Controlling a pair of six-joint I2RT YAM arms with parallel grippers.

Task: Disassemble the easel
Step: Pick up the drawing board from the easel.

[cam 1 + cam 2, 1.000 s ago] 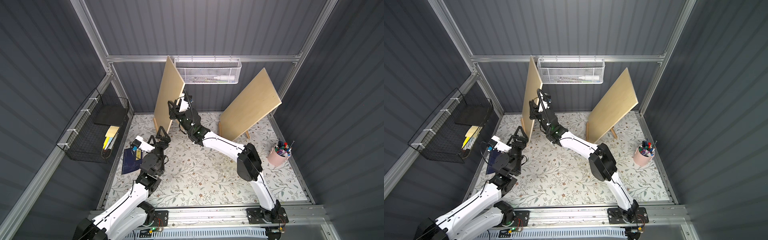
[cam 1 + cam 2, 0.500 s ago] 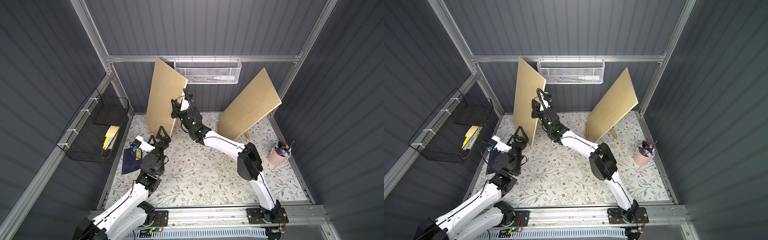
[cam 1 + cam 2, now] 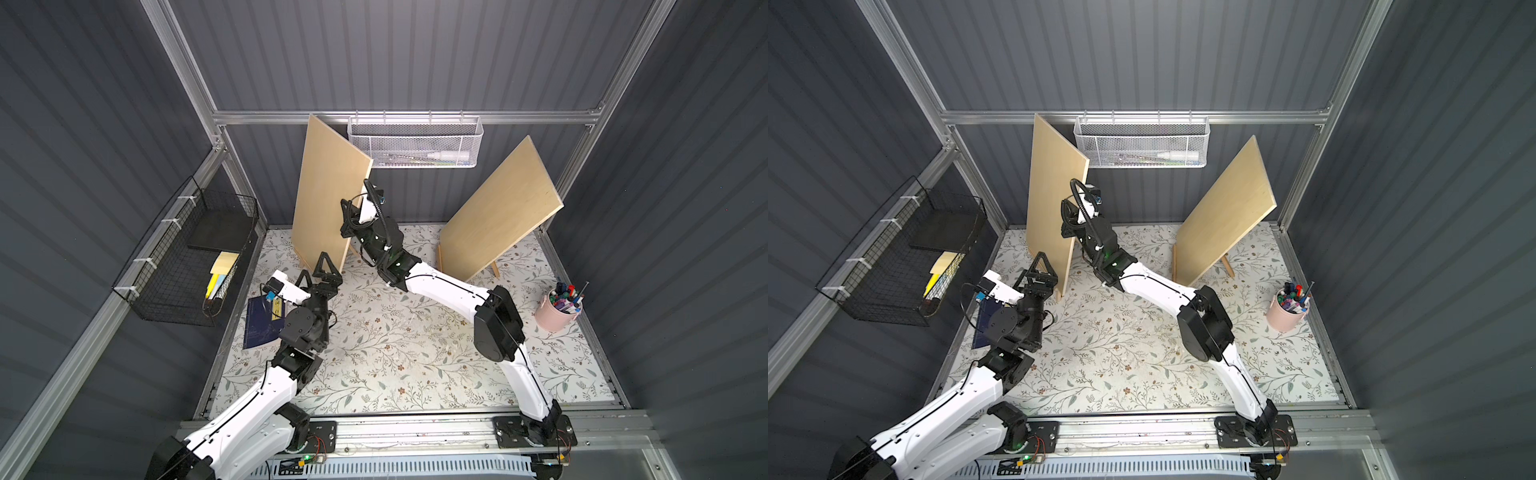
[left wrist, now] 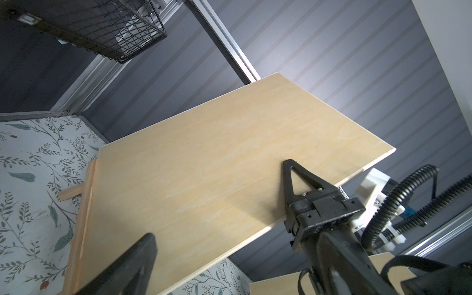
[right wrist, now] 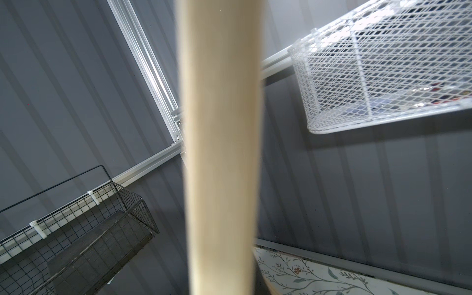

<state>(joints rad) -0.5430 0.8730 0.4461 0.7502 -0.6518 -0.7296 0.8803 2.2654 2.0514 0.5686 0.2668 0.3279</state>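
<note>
My right hand (image 3: 348,211) is clamped on the board (image 3: 328,195) edge, my left hand (image 3: 314,271) gapes wide. The board looks not yet off its stand (image 4: 85,204).

A second ago the wooden board (image 3: 328,195) on the left-hand easel stood at a slant in both top views, and you saw its broad face somewhat narrower. It has since turned, wider at the half-second mark and about as wide now, so its broad face (image 3: 1052,195) is in plain sight. The edge pinched in your right end effector (image 3: 352,212) has barely shifted. The free edge has swung out toward your left, so its top corner now sits further from the white mesh basket (image 3: 415,141).
</note>
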